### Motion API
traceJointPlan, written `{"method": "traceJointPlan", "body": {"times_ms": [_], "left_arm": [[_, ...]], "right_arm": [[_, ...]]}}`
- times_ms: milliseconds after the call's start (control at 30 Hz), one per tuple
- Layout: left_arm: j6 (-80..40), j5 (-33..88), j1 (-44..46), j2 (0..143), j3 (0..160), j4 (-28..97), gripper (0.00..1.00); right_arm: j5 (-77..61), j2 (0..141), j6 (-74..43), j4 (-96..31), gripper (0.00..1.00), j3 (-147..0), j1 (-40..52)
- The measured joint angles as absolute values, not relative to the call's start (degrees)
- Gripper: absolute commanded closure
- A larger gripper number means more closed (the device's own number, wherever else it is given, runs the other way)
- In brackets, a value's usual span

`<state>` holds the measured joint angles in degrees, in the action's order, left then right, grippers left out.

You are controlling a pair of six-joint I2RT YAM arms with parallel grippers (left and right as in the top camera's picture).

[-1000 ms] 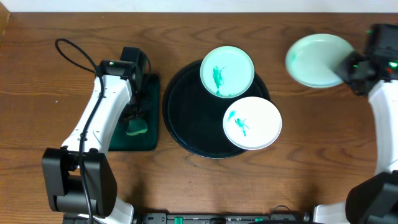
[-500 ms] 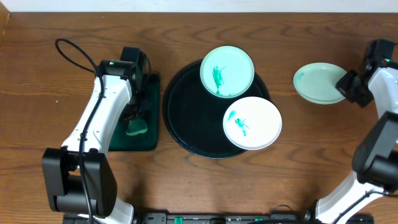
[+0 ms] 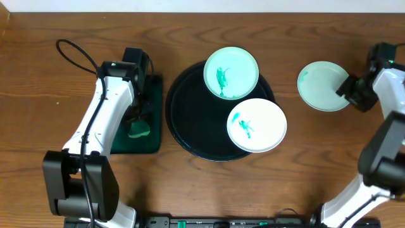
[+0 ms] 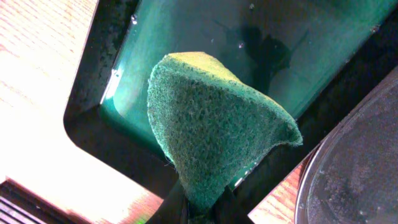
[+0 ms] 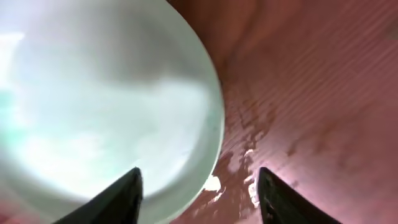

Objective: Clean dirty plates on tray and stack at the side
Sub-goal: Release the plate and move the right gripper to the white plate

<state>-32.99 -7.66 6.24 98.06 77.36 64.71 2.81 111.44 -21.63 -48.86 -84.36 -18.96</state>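
Note:
Two plates with teal smears lie on the black round tray (image 3: 190, 120): one (image 3: 231, 73) at its far edge, one (image 3: 256, 125) at its right front. A third plate (image 3: 323, 85) lies flat on the bare wood to the right. My right gripper (image 3: 350, 88) stands open at this plate's right edge. In the right wrist view the plate (image 5: 99, 99) fills the left, and the gripper (image 5: 198, 174) straddles its rim without pinching it. My left gripper (image 4: 202, 202) is shut on a green sponge (image 4: 217, 130) over the small green tray (image 4: 186, 37).
The green rectangular tray (image 3: 136, 117) sits left of the round tray, under my left arm. A black cable (image 3: 73, 50) on my left arm loops above the wood at the far left. Water drops (image 5: 249, 162) glisten on the wood beside the right plate.
My right gripper brought the third plate down from a tilted, raised hold onto the wood and opened, letting it go. The left arm and sponge have not moved.

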Motion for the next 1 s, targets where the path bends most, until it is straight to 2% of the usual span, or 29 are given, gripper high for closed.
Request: {"method": "traceJointPlan", "body": {"times_ms": [67,167,300,333,567,633,767,933,1000], "left_arm": [[-33.0,-7.6,6.3,98.1,77.4,64.7,0.93],[-33.0,-7.6,6.3,98.1,77.4,64.7,0.93],[-33.0,-7.6,6.3,98.1,77.4,64.7,0.93],[-33.0,-7.6,6.3,98.1,77.4,64.7,0.93],[-33.0,-7.6,6.2,98.1,77.4,64.7,0.93],[-33.0,-7.6,6.2,98.1,77.4,64.7,0.93],[-33.0,-7.7,6.3,98.1,77.4,64.7,0.93],[-33.0,-7.6,6.3,98.1,77.4,64.7,0.93],[-33.0,-7.7,6.2,98.1,77.4,64.7,0.93]], "right_arm": [[2.4,106.8,-20.6,-48.8,0.33,-84.4,-18.3],[1.4,97.9,-18.2,-49.0,0.32,-85.2,-16.1],[-0.5,88.8,-15.7,-51.7,0.11,-86.7,-11.7],[-2.0,87.5,-14.5,-52.8,0.09,-86.8,-10.6],[-9.8,86.8,-11.0,-63.0,0.17,-85.8,-4.1],[-10.6,86.8,-11.2,-63.8,0.20,-84.2,-2.4],[-11.5,87.0,-12.4,-63.2,0.21,-77.2,1.6],[-12.0,87.3,-16.4,-60.0,0.32,-69.2,4.8],[-12.1,87.4,-18.5,-58.6,0.39,-66.2,5.4]]}}
